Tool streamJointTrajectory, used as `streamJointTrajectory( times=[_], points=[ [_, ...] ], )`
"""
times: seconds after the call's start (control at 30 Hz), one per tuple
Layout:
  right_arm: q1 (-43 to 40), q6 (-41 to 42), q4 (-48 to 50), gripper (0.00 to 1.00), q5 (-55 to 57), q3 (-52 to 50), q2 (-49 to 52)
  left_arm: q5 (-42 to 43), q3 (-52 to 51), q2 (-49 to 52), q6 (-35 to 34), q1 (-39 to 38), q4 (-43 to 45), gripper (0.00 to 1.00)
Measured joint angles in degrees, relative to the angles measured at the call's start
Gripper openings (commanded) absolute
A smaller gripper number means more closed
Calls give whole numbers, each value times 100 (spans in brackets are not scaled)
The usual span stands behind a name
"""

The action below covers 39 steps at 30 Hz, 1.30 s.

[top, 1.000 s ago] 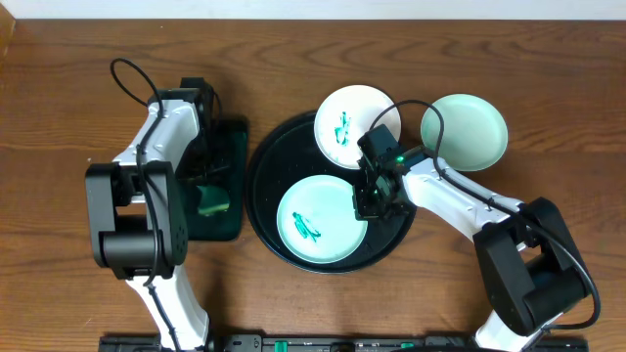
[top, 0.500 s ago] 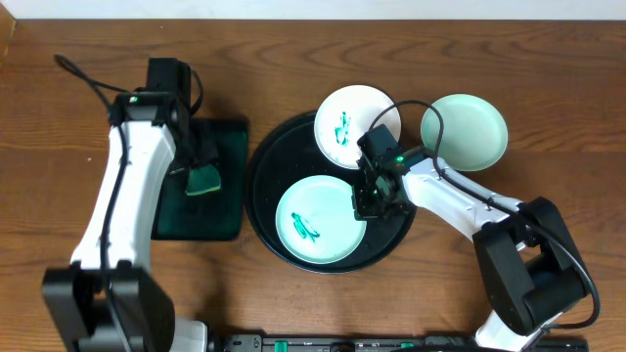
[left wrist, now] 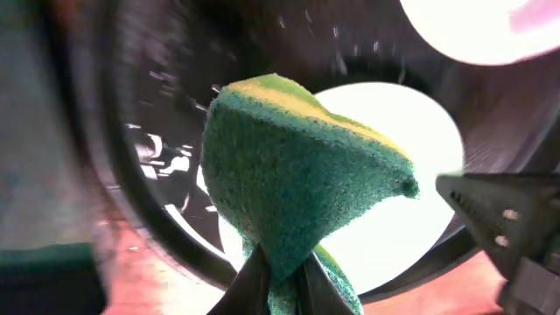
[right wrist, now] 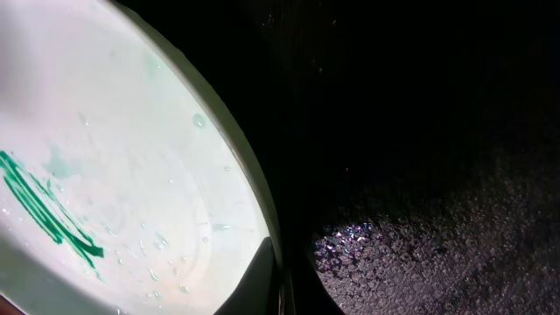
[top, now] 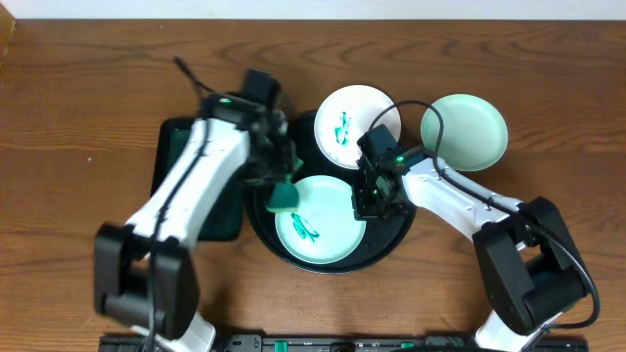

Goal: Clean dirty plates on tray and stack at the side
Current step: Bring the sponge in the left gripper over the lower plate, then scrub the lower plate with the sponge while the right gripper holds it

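The round black tray (top: pixel 262 181) holds two white plates with green scribbles: a near one (top: pixel 328 230) and a far one (top: pixel 350 117). A third, plain plate (top: pixel 468 132) lies on the table to the right of the tray. My left gripper (top: pixel 282 196) is shut on a green sponge (left wrist: pixel 297 175) and holds it over the near plate's left edge (left wrist: pixel 411 184). My right gripper (top: pixel 364 203) is shut on the near plate's right rim (right wrist: pixel 262 227), one finger inside and one outside. Green marks show on that plate (right wrist: pixel 44 206).
A rectangular black tray (top: pixel 176 147) lies left of the round tray, partly under my left arm. The tray floor is wet and speckled in the right wrist view (right wrist: pixel 420 210). Bare wooden table (top: pixel 78 98) lies all around.
My left arm has swung right from the rectangular tray, carrying the sponge to the near plate's left edge. The right arm and plates have not moved.
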Motion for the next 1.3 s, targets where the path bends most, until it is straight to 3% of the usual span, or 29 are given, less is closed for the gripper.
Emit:
streamJointTrajectory(
  times=[0.3, 0.9, 1.3],
  points=[
    [0, 0, -13, 1, -4, 0, 0, -101, -404, 1032, -127, -219, 424, 7],
    [-11, 0, -219, 1, 144, 0, 0, 155, -551, 1333, 179, -809, 1056, 7],
    [-11, -2, -256, 1, 210, 0, -4, 1650, -557, 1541, 350, -1224, 1655, 7]
  ],
)
